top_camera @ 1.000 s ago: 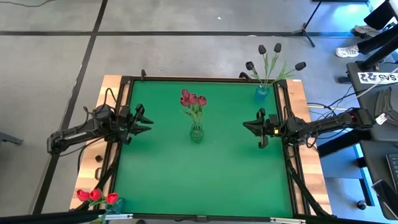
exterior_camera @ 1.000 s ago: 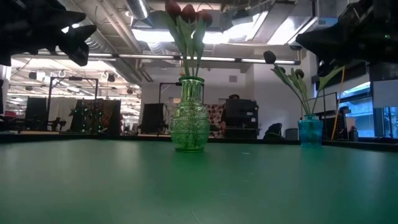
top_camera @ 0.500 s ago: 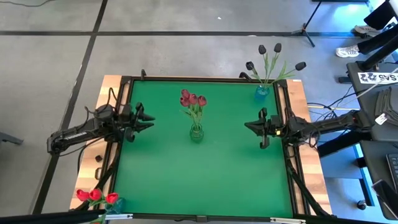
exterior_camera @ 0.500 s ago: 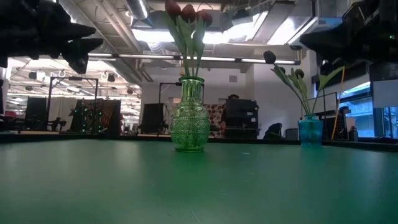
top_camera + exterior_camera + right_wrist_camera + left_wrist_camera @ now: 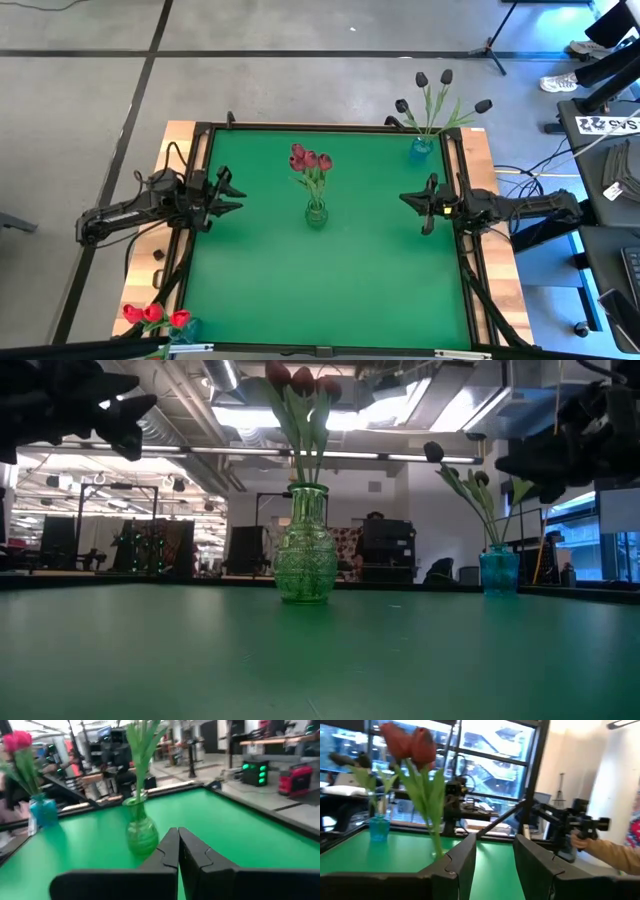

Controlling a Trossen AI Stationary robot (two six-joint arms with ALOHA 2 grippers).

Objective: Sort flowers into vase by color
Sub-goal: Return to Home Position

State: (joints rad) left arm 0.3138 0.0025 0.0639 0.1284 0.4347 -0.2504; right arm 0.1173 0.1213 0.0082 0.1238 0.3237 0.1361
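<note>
Drawing back toward the right tabletop (image 5: 300, 285) edge w/ right gripper (image 5: 408, 200), fingers closed, empty; left gripper (image 5: 236, 200) at left edge, fingers apart, empty. All vased: pink-red flowers (image 5: 311, 160) centre, black flowers (image 5: 432, 92) far-right corner, red flowers (image 5: 152, 314) near-left corner. Sorting prob. complete.

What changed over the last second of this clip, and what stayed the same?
The right end effector drew back slightly toward its own side and sank lower, shut and empty. The left end effector barely shifted, open and empty. The green vase, the black-flower vase and the red-flower vase stayed put.
</note>
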